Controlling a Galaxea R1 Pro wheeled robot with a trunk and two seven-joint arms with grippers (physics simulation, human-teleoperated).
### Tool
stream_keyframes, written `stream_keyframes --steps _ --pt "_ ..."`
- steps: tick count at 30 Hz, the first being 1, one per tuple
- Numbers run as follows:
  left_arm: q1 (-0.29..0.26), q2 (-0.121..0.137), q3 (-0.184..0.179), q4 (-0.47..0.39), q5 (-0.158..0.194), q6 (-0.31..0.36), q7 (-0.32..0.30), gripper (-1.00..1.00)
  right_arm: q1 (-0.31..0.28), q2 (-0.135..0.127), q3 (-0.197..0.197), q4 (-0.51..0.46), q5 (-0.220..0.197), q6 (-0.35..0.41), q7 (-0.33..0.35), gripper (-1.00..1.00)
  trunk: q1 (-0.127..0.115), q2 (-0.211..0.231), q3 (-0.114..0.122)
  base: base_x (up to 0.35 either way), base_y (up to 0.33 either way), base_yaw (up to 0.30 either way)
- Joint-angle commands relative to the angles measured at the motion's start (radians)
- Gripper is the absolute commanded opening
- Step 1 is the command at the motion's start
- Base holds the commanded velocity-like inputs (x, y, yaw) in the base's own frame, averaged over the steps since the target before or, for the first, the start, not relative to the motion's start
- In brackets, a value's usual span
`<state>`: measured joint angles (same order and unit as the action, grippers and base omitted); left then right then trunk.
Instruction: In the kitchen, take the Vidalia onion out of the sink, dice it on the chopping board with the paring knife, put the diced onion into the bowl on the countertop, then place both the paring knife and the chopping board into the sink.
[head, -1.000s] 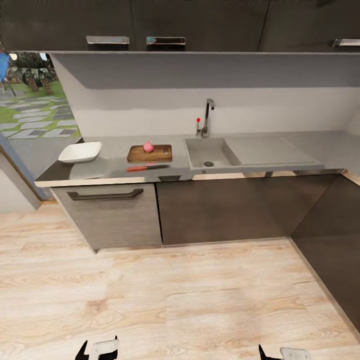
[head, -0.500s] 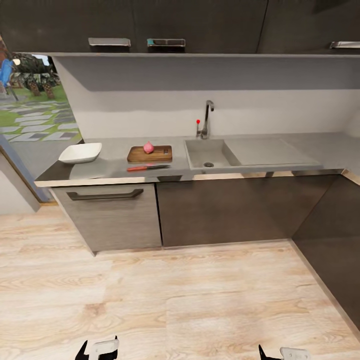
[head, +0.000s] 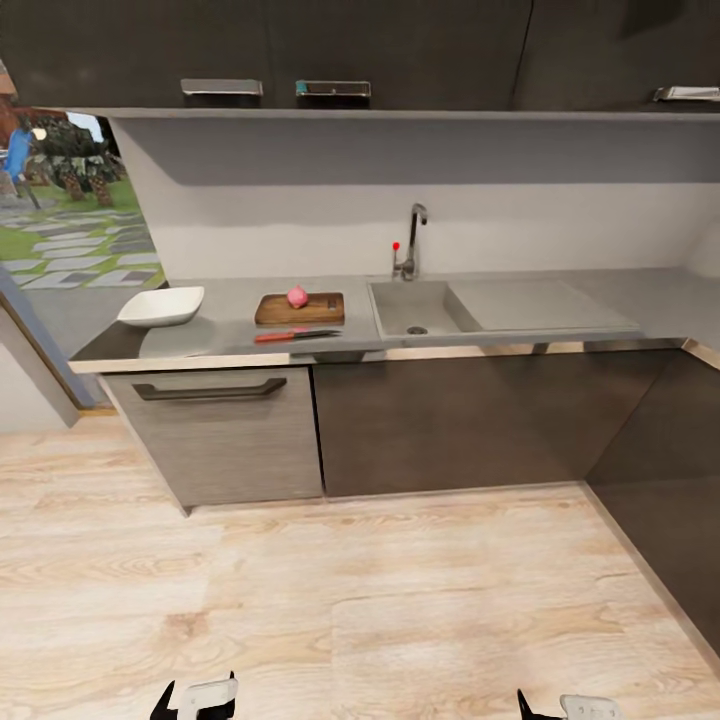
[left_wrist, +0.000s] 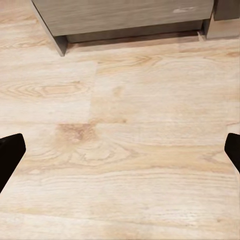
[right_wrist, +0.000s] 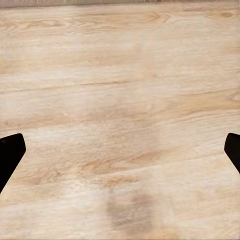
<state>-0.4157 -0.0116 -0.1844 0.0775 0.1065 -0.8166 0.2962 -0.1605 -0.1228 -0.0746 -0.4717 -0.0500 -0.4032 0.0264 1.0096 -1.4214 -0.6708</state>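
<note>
Across the floor from me, the grey countertop (head: 230, 330) carries the task's things. A round pinkish Vidalia onion (head: 297, 296) sits whole on the brown chopping board (head: 300, 308). The red-handled paring knife (head: 295, 335) lies flat just in front of the board. Left of them stands the white square bowl (head: 161, 306). The sink (head: 405, 305) with its chrome tap (head: 412, 240) is to the board's right. My left gripper (head: 195, 698) (left_wrist: 120, 155) and right gripper (right_wrist: 120, 155) (head: 562, 708) hang low over the wooden floor, both open and holding nothing.
Dark base cabinets (head: 430, 420) stand under the countertop, with a grey drawer front (head: 220, 430) at the left. A dark cabinet run (head: 670, 510) juts forward along the right. Wall cupboards (head: 380, 50) hang above. A wide stretch of wooden floor (head: 330, 600) lies between me and the counter.
The whole picture has shifted slightly, so the camera has moved. Nothing on the countertop has moved and both grippers hang as before.
</note>
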Motion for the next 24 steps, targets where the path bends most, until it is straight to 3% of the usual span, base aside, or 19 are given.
stream_keyframes --steps 1,24 --pt "-0.002 -0.001 -0.009 0.004 0.01 -0.006 0.0 1.0 -0.001 0.0 -0.001 0.001 -0.005 -0.003 0.003 1.0 0.004 -0.008 -0.002 0.0 0.0 0.0" --pt "-0.002 -0.001 -0.009 0.004 0.01 -0.006 -0.003 1.0 -0.001 -0.001 -0.001 0.001 -0.005 -0.003 0.003 1.0 0.004 -0.008 0.033 0.0 0.0 0.0"
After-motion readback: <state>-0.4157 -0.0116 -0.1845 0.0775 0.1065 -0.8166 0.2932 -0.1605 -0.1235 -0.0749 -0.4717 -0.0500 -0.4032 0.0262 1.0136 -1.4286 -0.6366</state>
